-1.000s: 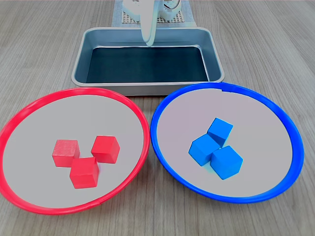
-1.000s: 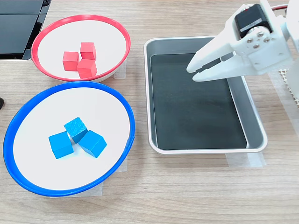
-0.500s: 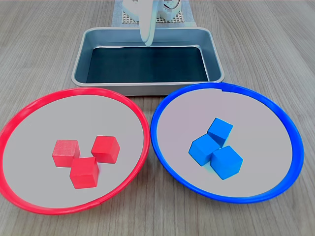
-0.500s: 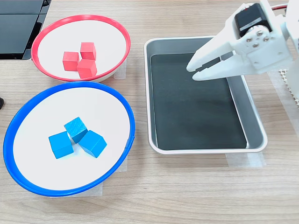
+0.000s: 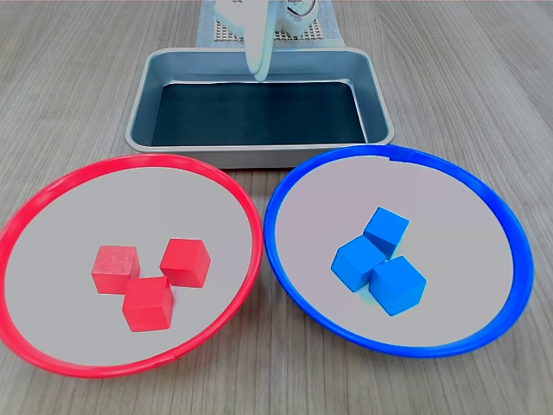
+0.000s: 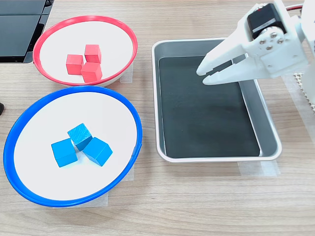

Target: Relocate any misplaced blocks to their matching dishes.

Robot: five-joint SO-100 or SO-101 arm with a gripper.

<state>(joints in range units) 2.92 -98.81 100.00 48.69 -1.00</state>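
Note:
Three red blocks (image 5: 148, 303) (image 6: 83, 60) lie close together inside the red-rimmed dish (image 5: 130, 161) (image 6: 86, 18). Three blue blocks (image 5: 380, 262) (image 6: 80, 144) sit touching one another inside the blue-rimmed dish (image 5: 397, 153) (image 6: 74, 89). No block lies outside a dish. My white gripper (image 6: 202, 77) (image 5: 259, 73) hangs above the far part of the grey metal tray, well away from both dishes. Its jaws are nearly together with nothing between them.
The rectangular grey metal tray (image 5: 143, 95) (image 6: 268, 128) with a dark bottom holds nothing. Clear tape strips hold the tray and dishes to the wooden table. A dark device (image 6: 19, 24) lies at the second exterior view's top left. The arm's base stands behind the tray.

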